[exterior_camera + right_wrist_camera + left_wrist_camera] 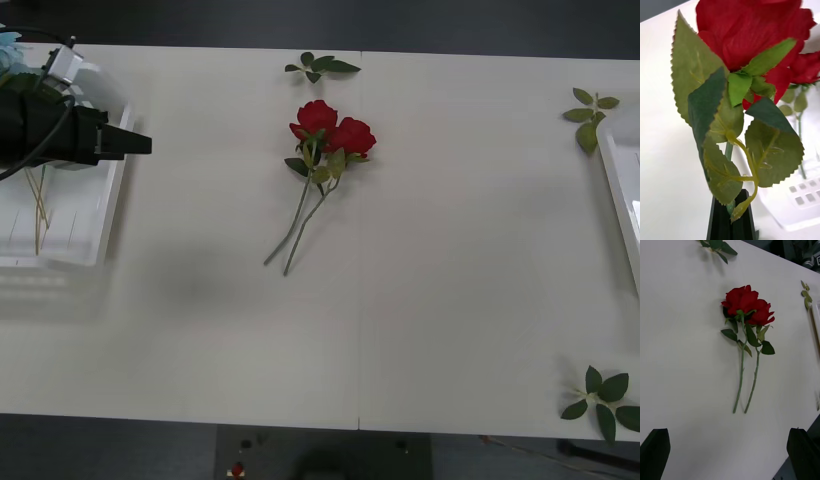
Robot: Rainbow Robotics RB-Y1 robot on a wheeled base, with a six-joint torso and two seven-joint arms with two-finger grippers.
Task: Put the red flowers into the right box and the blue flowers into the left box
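Two red roses [333, 130] lie side by side in the middle of the worktop [450, 300], blooms touching and pointing to the far edge, stems running back toward the robot and slanting a little to its left. They are what is left out in the open of the red flowers.

The left end effector [730, 450] hangs above the left box [108, 200], its two black fingers spread wide and holding nothing. In its wrist view the roses sit straight ahead between those fingers, with the stems lying along its line of sight. Blue flowers [8, 45] peek out at the far corner of that box, with pale stems lying inside it.

The right end effector [732, 221] is clenched on the stem of a third red rose [752, 33], which stands up from the black fingers with its leaves fanned out. A white ribbed tray shows just behind it, so I take it to be over or next to the right box [625, 200], of which the front view catches a pale edge at the worktop's right side.

The roses on the worktop look about midway between the boxes. Since reds go right and the right arm is busy, the left arm seems the natural one to fetch them, reaching rightward across stems that run nearly front to back. Loose leaf sprigs [320, 67] lie at the worktop's edges.
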